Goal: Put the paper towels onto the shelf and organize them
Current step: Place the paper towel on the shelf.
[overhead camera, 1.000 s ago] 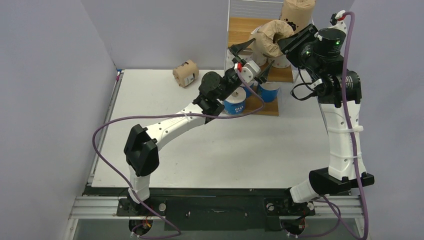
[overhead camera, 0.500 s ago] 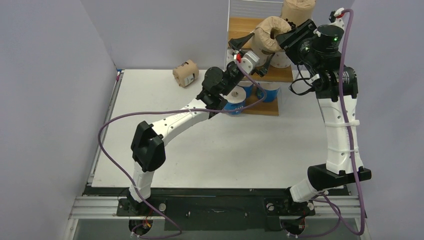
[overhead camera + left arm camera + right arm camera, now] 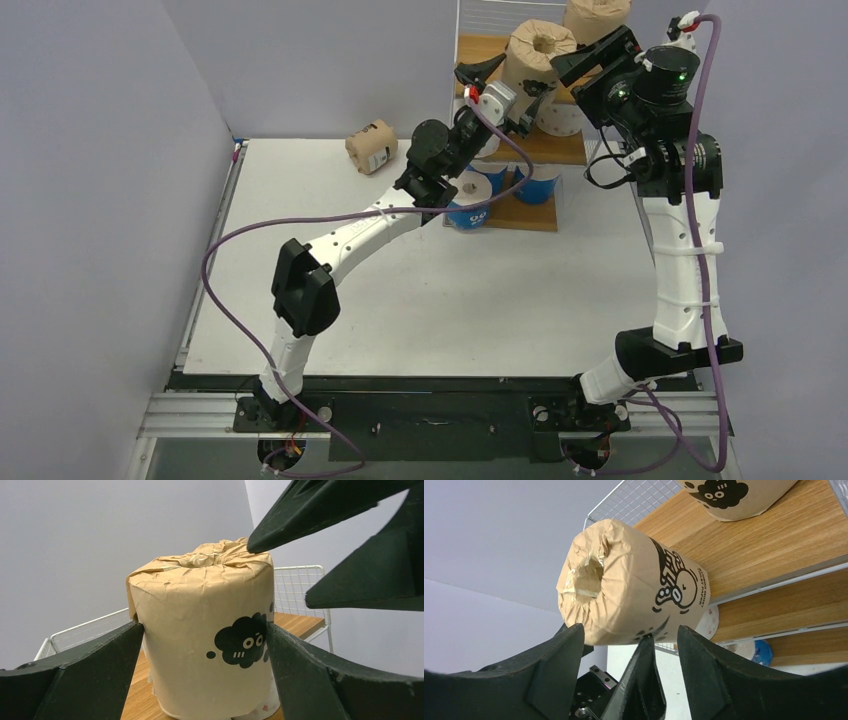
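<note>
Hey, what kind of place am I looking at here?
Probably a robotics lab test cell, not a home or shop: a left arm and right arm bolted to a white table, plain grey walls closing it in, and a small shelf staged with wrapped rolls.

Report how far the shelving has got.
Done: blue rolls on the shelf's bottom board, white rolls on the middle one, back brown roll on top. In hand: front brown roll is held tilted at the top board's front edge, left tool straddling it, right tool open beside it. Remaining: the loose brown roll lying on the table.
</note>
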